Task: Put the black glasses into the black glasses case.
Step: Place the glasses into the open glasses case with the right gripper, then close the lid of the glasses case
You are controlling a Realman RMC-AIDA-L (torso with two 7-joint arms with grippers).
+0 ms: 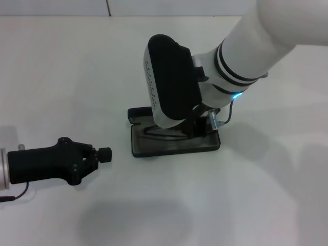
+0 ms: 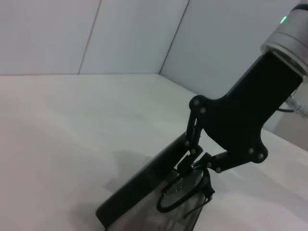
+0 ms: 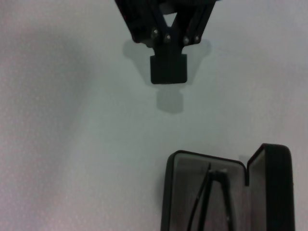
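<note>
The black glasses case [image 1: 174, 146] lies open at the table's middle, its lid [image 1: 137, 114] laid back on the far side. My right gripper [image 1: 193, 132] reaches down into the tray and is shut on the black glasses [image 2: 185, 190], which rest low in the case [image 2: 139, 192]. The right wrist view shows the glasses [image 3: 211, 192] inside the grey-lined case [image 3: 168, 192]. My left gripper [image 1: 106, 154] is shut and empty. It hovers left of the case and apart from it, and it also shows in the right wrist view [image 3: 168, 70].
The white table [image 1: 246, 205] carries only the case. My right arm [image 1: 256, 46] crosses from the upper right and hides the middle of the case. A pale wall [image 2: 120, 33] stands behind the table.
</note>
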